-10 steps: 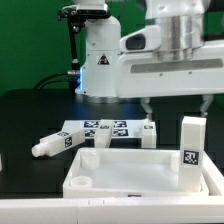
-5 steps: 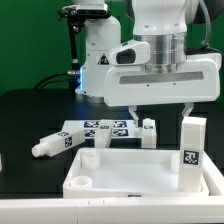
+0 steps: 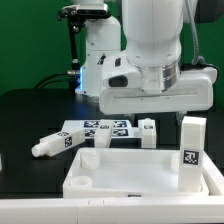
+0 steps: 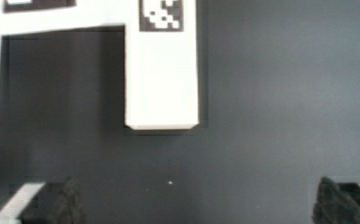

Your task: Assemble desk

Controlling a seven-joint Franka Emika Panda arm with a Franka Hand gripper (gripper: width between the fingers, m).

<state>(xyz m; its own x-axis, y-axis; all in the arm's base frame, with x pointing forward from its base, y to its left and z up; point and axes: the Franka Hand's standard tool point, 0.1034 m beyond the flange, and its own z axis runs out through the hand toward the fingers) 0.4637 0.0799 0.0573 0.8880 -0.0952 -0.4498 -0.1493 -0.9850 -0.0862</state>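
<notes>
In the wrist view, you can see the two dark fingertips (image 4: 44,200) of the gripper (image 4: 195,205) standing wide apart. There is nothing between them but the dark table (image 4: 266,150). Ahead of the gripper lies a blocky white plastic desk leg (image 4: 164,80) with a black-and-white square tag on its far part. It does not touch the fingers. Its long side points away from the gripper, so it crosses the line from one finger to the other. That is good for you: I think the fingers can close on its two thin sides once you bring the gripper over it. The leg sits a bit nearer one finger than the other (a small slide sideways may help first).

In the exterior view, the big white robot arm (image 3: 150,70) hangs over the far part of the table with the fingers showing below. Under it a white leg piece (image 3: 148,130) sits just beside the marker board (image 3: 100,128). I think it is the same leg, but I cannot be sure. The white rimmed tabletop panel (image 3: 130,170) lies at the front. An upright leg (image 3: 190,135) stands at its corner on the exterior view's right. A loose leg (image 3: 55,143) lies on the exterior view's left.
</notes>
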